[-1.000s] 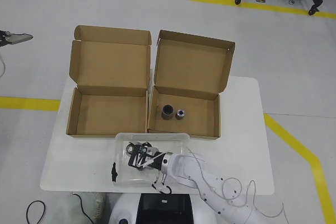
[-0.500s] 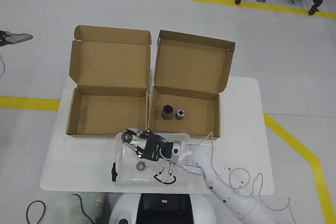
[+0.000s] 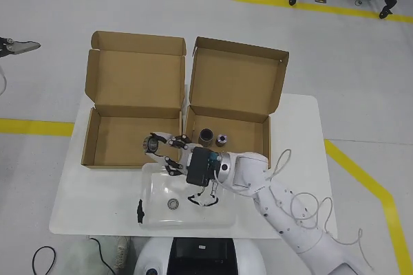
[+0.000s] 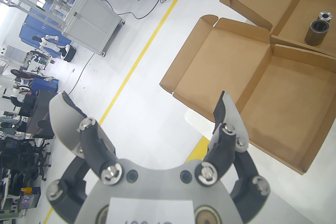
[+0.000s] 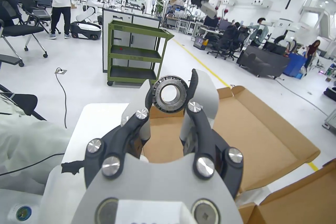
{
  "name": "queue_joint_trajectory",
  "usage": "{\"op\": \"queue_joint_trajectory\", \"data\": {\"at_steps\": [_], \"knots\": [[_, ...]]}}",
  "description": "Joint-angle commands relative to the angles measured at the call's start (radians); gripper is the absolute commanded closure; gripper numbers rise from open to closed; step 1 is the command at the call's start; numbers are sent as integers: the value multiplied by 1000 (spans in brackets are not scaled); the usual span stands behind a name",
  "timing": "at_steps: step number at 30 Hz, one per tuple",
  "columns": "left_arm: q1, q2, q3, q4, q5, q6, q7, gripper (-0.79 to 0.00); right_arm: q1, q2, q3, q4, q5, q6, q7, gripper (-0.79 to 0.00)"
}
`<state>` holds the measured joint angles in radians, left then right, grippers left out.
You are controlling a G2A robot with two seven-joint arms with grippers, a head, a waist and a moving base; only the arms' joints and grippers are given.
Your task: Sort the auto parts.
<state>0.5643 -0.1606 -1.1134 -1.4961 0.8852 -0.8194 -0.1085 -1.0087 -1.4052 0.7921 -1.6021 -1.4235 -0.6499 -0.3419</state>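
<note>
My right gripper (image 3: 153, 144) is shut on a steel ring bearing (image 3: 151, 144), held above the front part of the empty left cardboard box (image 3: 117, 141). In the right wrist view the bearing (image 5: 170, 95) sits upright between the fingertips, with the box floor (image 5: 244, 130) below. Another small bearing (image 3: 173, 204) lies in the clear plastic tray (image 3: 220, 218). The right box (image 3: 251, 148) holds a dark cylinder (image 3: 206, 136) and a small silver bushing (image 3: 222, 139). My left gripper (image 4: 143, 104) hangs open off the table's far left (image 3: 26, 47).
Both boxes stand side by side at the table's back with their lids folded open (image 3: 134, 69). A small black piece (image 3: 140, 210) sits at the tray's left edge. White table (image 3: 296, 137) shows bare to the right of the boxes. Yellow floor tape (image 3: 27, 126) runs past the table.
My right gripper has risen out of the tray with the bearing and moved back and left, over the left box. One small bearing stays in the tray. The left arm has not moved.
</note>
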Motion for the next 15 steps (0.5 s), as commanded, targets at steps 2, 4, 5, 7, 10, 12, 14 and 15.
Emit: {"op": "queue_joint_trajectory", "data": {"at_steps": [2,4,5,7,10,12,14,15], "knots": [[0,0,0,0,0,0,0,-785,62,-12,-11,15,23,-4,60,0],[0,0,0,0,0,0,0,-785,106,-23,-25,20,46,-4,89,0],[0,0,0,0,0,0,0,-785,127,-28,-30,22,55,-2,98,0],[0,0,0,0,0,0,0,-785,166,-38,-38,24,71,3,110,0],[0,0,0,0,0,0,0,-785,212,-51,-42,28,89,13,107,0],[0,0,0,0,0,0,0,-785,236,-57,-39,27,103,15,89,0],[0,0,0,0,0,0,0,-785,256,-61,-31,26,109,18,74,0],[0,0,0,0,0,0,0,-785,266,-63,-25,26,102,26,80,0]]}}
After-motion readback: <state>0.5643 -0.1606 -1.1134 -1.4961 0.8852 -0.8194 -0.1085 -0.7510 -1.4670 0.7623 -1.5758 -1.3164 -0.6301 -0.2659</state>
